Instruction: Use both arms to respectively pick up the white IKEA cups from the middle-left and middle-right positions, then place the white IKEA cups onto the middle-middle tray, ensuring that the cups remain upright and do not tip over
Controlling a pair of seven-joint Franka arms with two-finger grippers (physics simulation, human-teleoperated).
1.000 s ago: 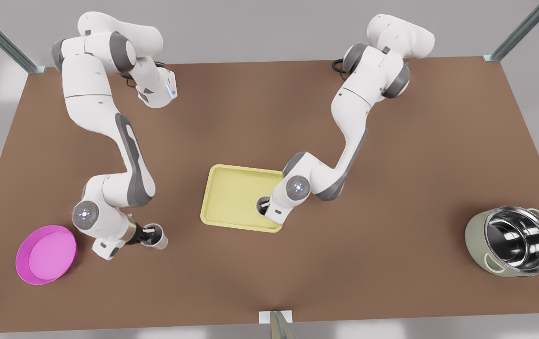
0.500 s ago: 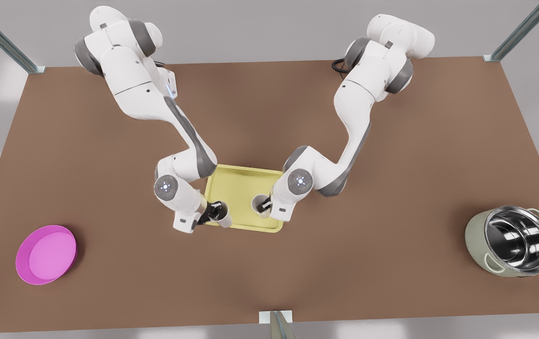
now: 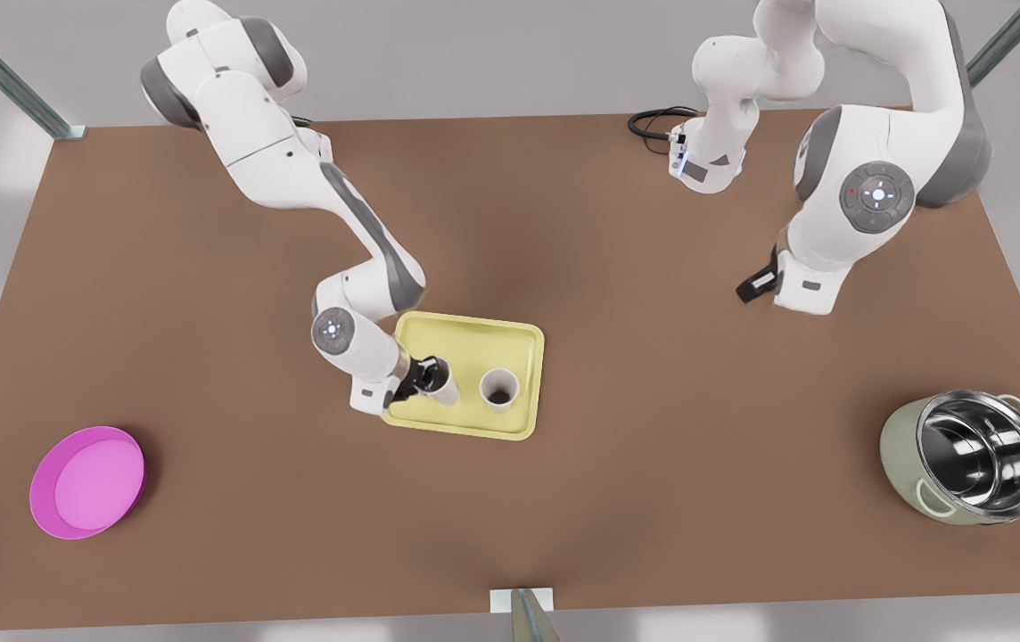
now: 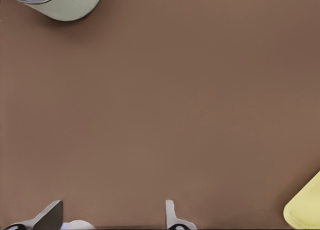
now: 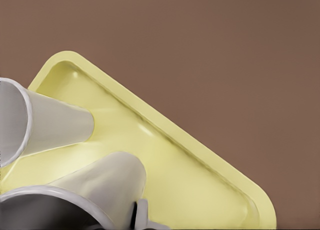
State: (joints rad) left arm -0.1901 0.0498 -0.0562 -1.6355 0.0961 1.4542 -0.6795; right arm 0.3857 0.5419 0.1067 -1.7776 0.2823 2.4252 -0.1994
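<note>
Your right gripper [image 3: 425,376] is clamping a white cup [image 3: 446,390] at the tray [image 3: 465,332]'s edge and is partly hiding it. Your left gripper [image 3: 752,288] is hanging wide open.

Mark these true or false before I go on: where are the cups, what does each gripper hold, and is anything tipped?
1. One cup stands free on the tray. True: free cup, tray.
2. That cup has tipped over. False: it is upright.
3. The left gripper holds a cup. False: the left gripper is open and empty, away from the tray.
4. The right gripper grips a cup at the tray. True: held cup.
5. The pot is on the tray. False: the pot sits on the table.
</note>
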